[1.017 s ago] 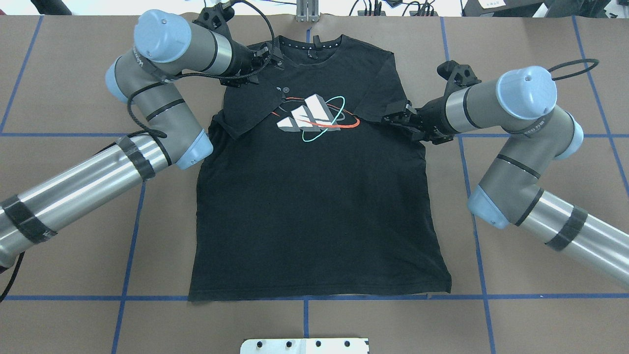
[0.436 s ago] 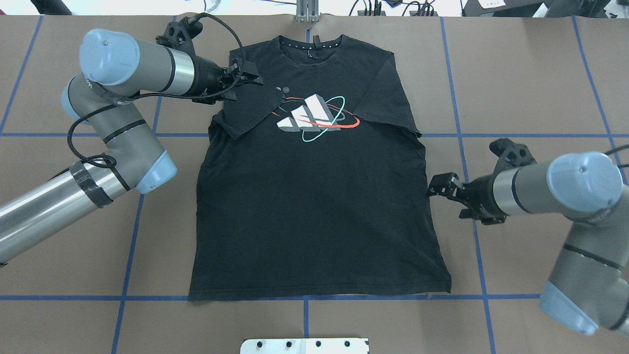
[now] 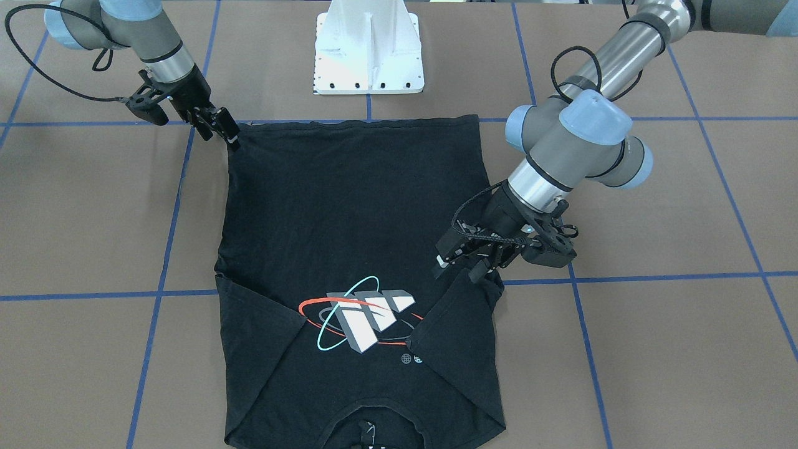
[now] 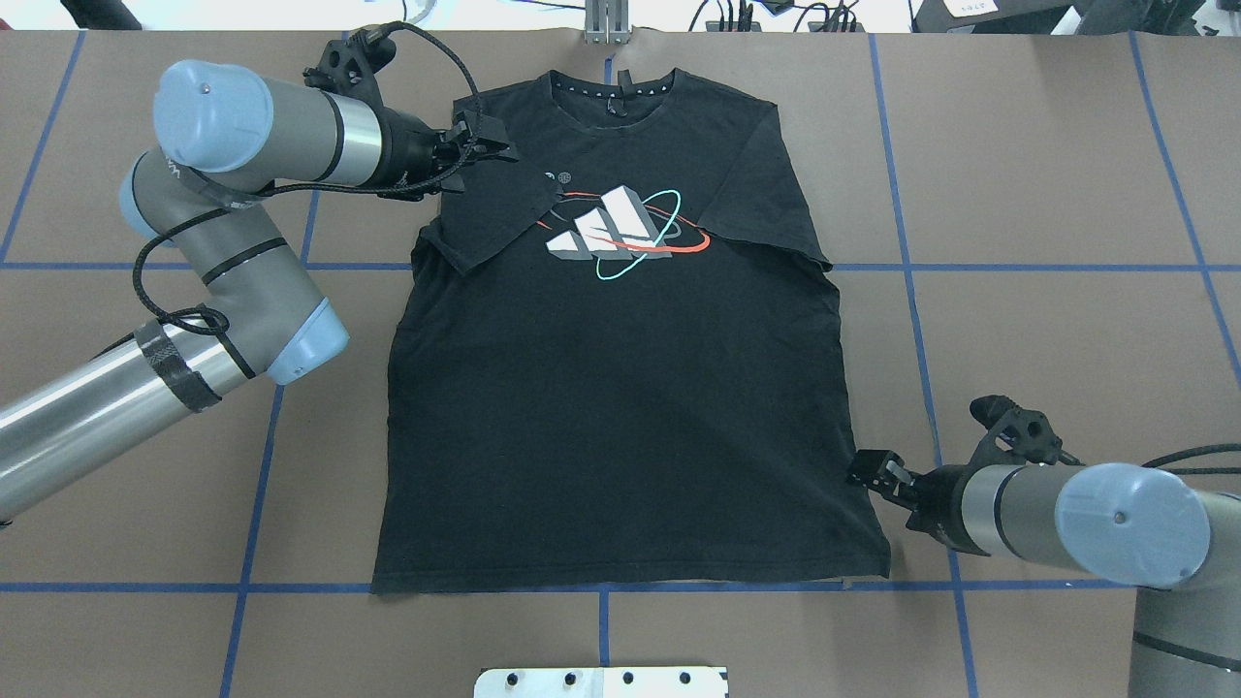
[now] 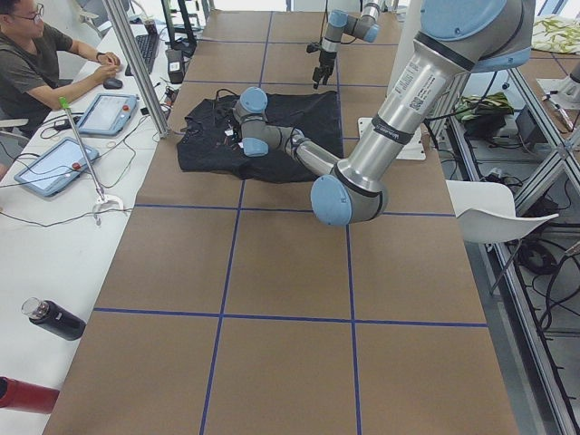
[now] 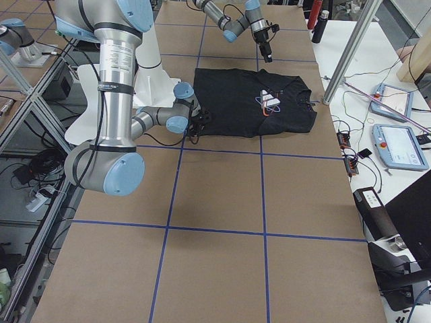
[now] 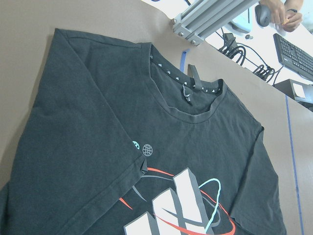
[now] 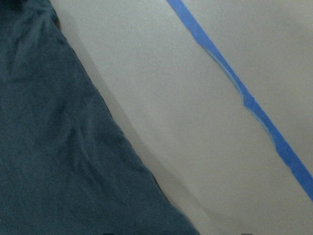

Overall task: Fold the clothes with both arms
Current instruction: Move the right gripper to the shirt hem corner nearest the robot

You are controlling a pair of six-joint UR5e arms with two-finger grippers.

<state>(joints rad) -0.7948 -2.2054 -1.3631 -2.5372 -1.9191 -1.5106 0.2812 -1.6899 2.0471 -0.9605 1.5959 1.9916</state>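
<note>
The black T-shirt (image 4: 620, 417) lies flat on the brown table, orbit logo (image 4: 620, 231) up and collar at the far edge. Both sleeves are folded in over the chest. My left gripper (image 4: 490, 145) hovers open well above the folded left sleeve at the shoulder; it shows on the right as left gripper (image 3: 458, 269) in the front-facing view. Its wrist view shows the shirt (image 7: 98, 137), bare table and the side desk beyond. My right gripper (image 4: 866, 471) sits low and open at the shirt's right side edge, close to the hem corner (image 3: 240, 131). The right wrist view shows that shirt edge (image 8: 58, 161) and bare table.
The white pedestal base (image 3: 369, 47) stands just behind the hem. Blue tape lines (image 4: 911, 291) cross the table. An aluminium post (image 4: 606, 21) rises at the far edge by the collar. A person (image 5: 36, 63) sits at a side desk with tablets (image 5: 54, 163) and a bottle (image 5: 54, 319).
My right gripper left the folded right sleeve and travelled down the shirt's right edge to near the hem. My left gripper drew back and up a little over the left shoulder.
</note>
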